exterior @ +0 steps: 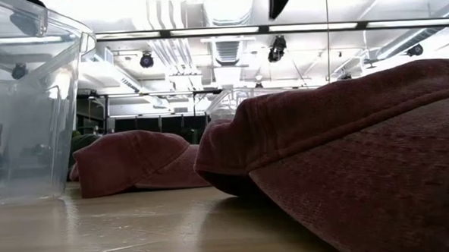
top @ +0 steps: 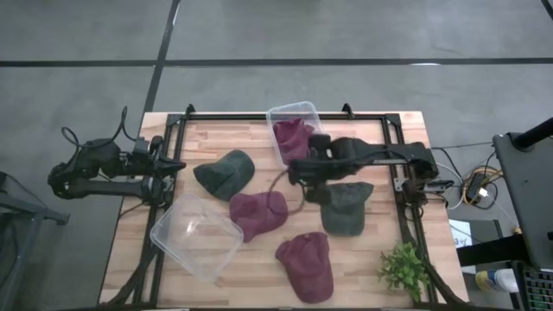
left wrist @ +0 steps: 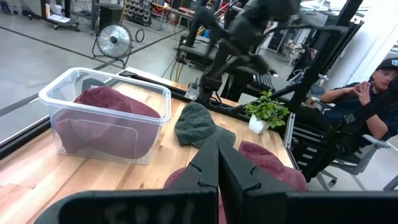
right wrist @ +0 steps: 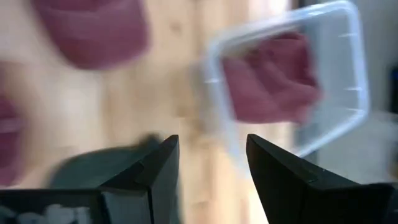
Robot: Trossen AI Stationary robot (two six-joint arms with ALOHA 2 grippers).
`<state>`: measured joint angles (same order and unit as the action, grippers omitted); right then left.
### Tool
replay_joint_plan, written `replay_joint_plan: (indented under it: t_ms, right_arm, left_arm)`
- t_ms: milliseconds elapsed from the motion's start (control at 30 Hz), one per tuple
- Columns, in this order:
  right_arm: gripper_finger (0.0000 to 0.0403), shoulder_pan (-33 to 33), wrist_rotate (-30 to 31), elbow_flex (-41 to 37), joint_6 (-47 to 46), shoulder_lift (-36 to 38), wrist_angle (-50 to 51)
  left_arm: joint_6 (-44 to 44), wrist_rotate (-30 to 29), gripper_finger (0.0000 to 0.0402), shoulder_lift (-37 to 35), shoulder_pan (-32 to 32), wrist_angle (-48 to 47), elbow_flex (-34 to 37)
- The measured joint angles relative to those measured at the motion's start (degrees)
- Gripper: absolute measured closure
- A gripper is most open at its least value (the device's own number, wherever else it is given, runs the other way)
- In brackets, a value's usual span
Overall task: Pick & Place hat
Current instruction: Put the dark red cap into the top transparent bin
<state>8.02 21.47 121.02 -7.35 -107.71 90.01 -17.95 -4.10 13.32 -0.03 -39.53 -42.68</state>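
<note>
The right claw hangs over the middle of the wooden counter, its two fingers apart with nothing between them. Just behind it, toward the counter's far edge, stands a clear tub with a maroon hat lying inside. Beside the claw on its arm's side, partly under the arm, lies a dark green hat. Just in front of the claw and a little toward the left arm rests another maroon hat; a thin dark cable hangs in a loop from the right arm. Farther toward the left arm sits a second dark green hat. Nearer the front edge lies a third maroon hat, and a second clear tub stands empty at the front left, turned at an angle on the counter. A small green plant sits at the front right corner, well apart from the claw.

The left claw waits at the left edge of the counter, fingers pressed together and empty. In the left wrist view a person sits in a chair beyond the counter.
</note>
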Motion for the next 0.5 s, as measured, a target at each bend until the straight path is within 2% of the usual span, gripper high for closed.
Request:
replay_joint_plan:
  t_ms: [167, 500]
  right_arm:
    - [0.022, 7.8, -4.7, -2.2, -9.1, 3.2, -0.1]
    - [0.022, 26.5, -6.0, -9.0, -34.4, 1.9, -3.0]
  left_arm:
    - [0.2, 0.0, 0.0401, 0.0, 0.0, 0.0, 0.0]
    - [1.3, 0.0, 0.0401, 0.0, 0.0, 0.0, 0.0]
